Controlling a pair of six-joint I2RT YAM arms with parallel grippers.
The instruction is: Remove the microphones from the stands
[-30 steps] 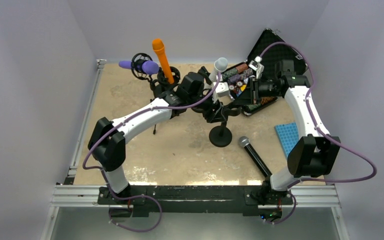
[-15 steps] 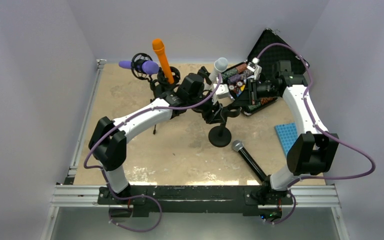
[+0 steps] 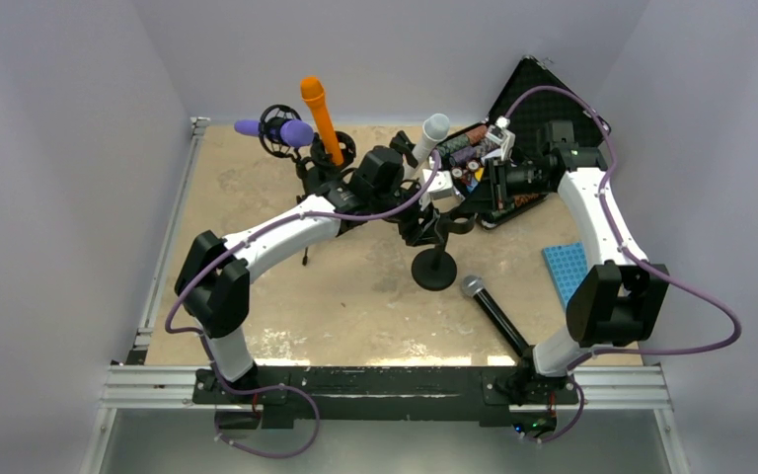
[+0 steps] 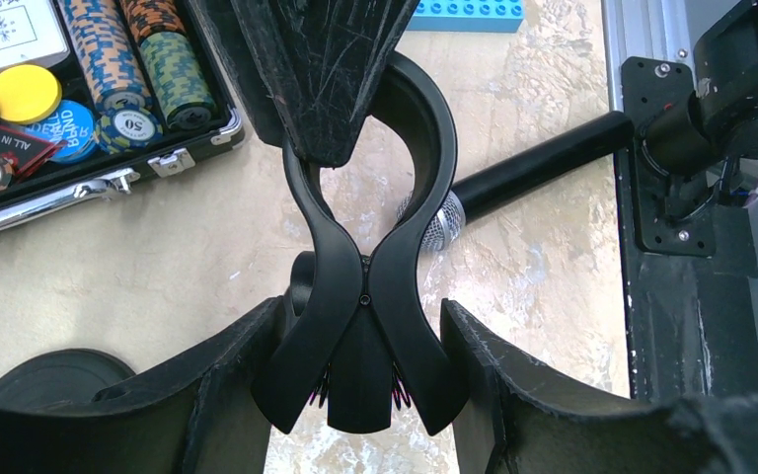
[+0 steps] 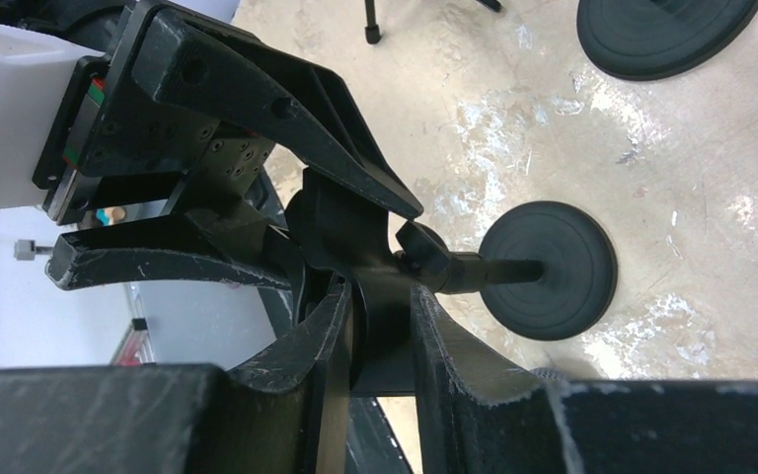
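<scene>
The bench [image 3: 257,197] carries the round-footed stand [image 3: 435,269] near its middle. The black microphone [image 3: 494,314] lies flat on the bench just beside that foot, its mesh head nearest the foot and its handle running toward the right arm's base. It sits in no holder.

At the top of the stand is the spring clip [image 4: 360,296], and no microphone shows in the part of its ring that is in view. The left hand [image 4: 362,326] is about half open, with its two fingers bearing on the clip's handles from either side. The right hand [image 5: 380,291] is nearly closed, and a part of the clip's ring lies in the narrow gap between its fingers. I cannot tell whether it pinches that part or only flanks it.

Judged from how things lie, the removal itself looks done and the step in hand is letting go of the stand. The next move calls for the right hand to draw clear of the ring. The left should then ease off the handles slowly, so the spring does not jolt or tip the stand onto the microphone.
</scene>
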